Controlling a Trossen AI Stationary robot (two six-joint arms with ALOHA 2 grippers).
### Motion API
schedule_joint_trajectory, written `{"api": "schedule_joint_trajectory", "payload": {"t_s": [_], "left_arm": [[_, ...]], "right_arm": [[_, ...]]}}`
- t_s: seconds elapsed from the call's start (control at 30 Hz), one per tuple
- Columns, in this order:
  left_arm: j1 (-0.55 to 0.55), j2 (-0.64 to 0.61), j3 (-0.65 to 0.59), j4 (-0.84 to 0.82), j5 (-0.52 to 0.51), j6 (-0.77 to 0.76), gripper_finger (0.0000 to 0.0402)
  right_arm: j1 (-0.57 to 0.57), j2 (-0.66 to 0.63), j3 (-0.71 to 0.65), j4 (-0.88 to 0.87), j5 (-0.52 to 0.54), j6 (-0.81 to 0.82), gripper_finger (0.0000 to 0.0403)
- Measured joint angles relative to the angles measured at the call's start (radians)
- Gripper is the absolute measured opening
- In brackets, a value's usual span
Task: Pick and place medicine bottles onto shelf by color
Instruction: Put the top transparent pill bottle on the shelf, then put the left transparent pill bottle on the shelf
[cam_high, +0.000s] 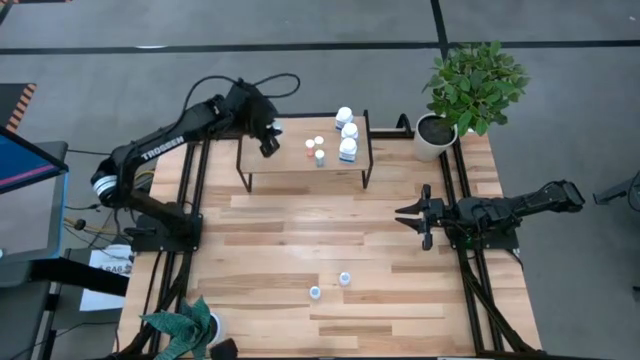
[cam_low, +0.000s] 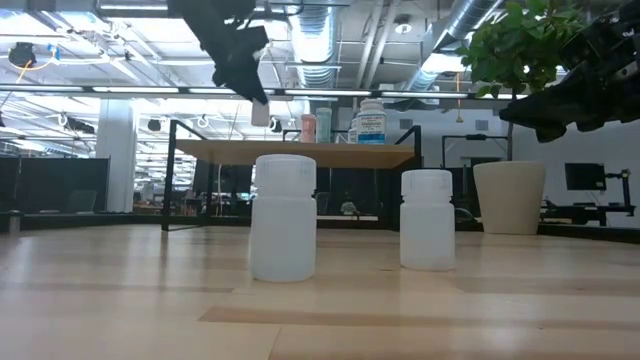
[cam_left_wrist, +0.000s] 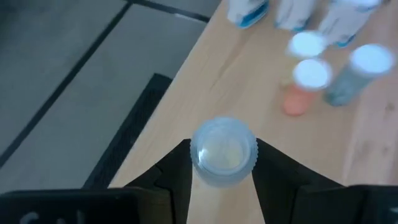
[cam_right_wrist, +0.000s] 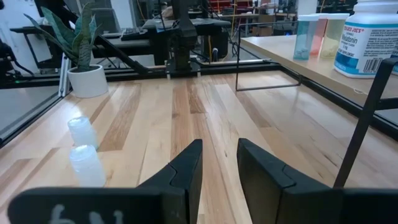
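Two small white bottles (cam_high: 329, 285) stand upright on the near part of the counter (cam_high: 400, 310), well apart from both arms. The right pincer (cam_high: 413, 222) hovers mid-counter, fingers spread and empty, nearer to them than the left. Farther off, the left pincer (cam_high: 271, 137) grips a small pale-capped bottle (cam_left_wrist: 222, 151) upright above the shelf's (cam_high: 285, 160) left end, beside the bottles already there.
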Motion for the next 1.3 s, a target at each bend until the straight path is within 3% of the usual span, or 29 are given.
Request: {"api": "schedule_joint_trajectory", "payload": {"t_s": [0.57,1.3], "left_arm": [[0.044,0.086,-0.001,0.015,0.031,0.05,0.0125],[0.049,0.084,-0.001,0.008,0.028,0.025,0.0193]], "right_arm": [[0.0,0.0,0.0,0.0,0.0,0.0,0.0123],[0.0,0.0,0.0,0.0,0.0,0.0,0.0123]]}}
